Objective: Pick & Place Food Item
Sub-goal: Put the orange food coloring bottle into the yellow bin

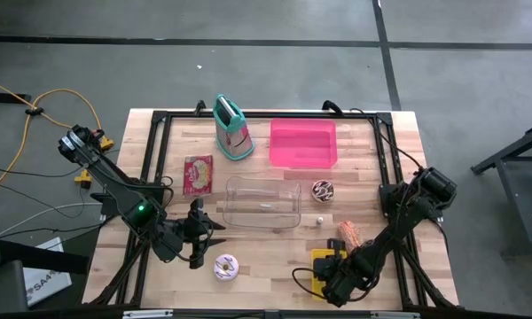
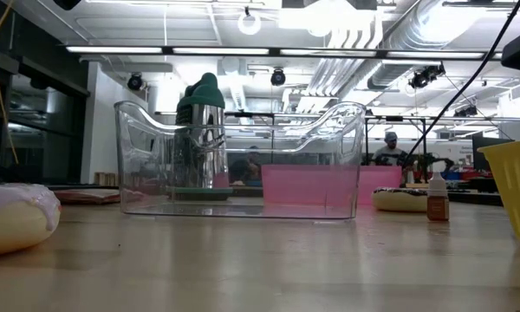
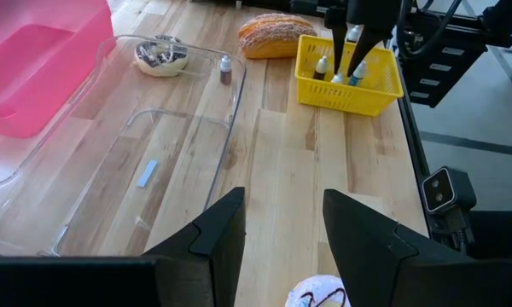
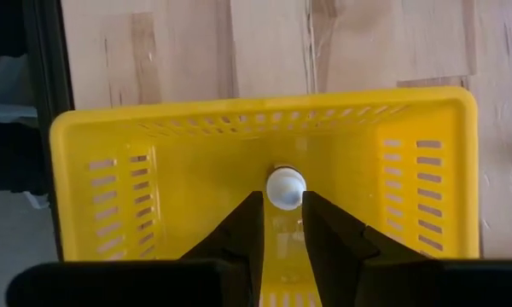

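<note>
A yellow basket (image 1: 326, 266) stands near the table's front right and holds several small bottles (image 3: 322, 65). My right gripper (image 4: 283, 203) reaches down into it, its fingers parted just above a white-capped bottle (image 4: 285, 187). A bread roll (image 1: 351, 233) lies just behind the basket. A pink-iced donut (image 1: 225, 267) lies flat at the front left. My left gripper (image 1: 202, 237) hovers open just behind and above this donut (image 3: 318, 293), with nothing between its fingers. My right gripper holds nothing, its two fingertips parted just above the small bottle's white cap (image 4: 285, 189). The fingers come from above, pointing steeply down into the basket. The bottle stands upright inside the basket; its foot is hidden by the fingers.
A clear plastic container (image 1: 262, 200) sits mid-table, with a pink bin (image 1: 303, 143) behind it. A chocolate donut (image 1: 323, 190) and a lone small bottle (image 1: 318, 219) lie right of the container. A green-topped pouch (image 1: 232, 128) and a snack packet (image 1: 198, 174) are at the back left.
</note>
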Available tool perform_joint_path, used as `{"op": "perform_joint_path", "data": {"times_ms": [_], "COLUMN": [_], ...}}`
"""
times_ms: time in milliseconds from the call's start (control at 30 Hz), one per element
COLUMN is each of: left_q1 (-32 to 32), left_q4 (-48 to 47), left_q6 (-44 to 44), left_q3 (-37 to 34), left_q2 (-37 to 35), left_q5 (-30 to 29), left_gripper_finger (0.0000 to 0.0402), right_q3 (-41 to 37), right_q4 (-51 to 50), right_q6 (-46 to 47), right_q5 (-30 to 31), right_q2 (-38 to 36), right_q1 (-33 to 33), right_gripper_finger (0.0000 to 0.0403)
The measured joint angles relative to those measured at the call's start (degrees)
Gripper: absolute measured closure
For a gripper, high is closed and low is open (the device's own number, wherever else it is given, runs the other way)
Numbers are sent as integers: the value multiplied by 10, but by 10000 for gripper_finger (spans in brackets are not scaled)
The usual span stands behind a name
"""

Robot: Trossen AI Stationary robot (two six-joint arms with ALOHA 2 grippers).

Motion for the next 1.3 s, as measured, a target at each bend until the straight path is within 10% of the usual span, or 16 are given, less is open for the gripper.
{"op": "perform_joint_path", "data": {"times_ms": [1300], "left_q1": [0], "left_q4": [0], "left_q6": [0], "left_q3": [0], "left_q2": [0], "left_q5": [0], "left_gripper_finger": [249], "right_q3": [0], "right_q4": [-158], "right_q6": [43], "right_q5": [10], "right_q2": [-93], "right_q1": [-105], "right_gripper_finger": [331]}}
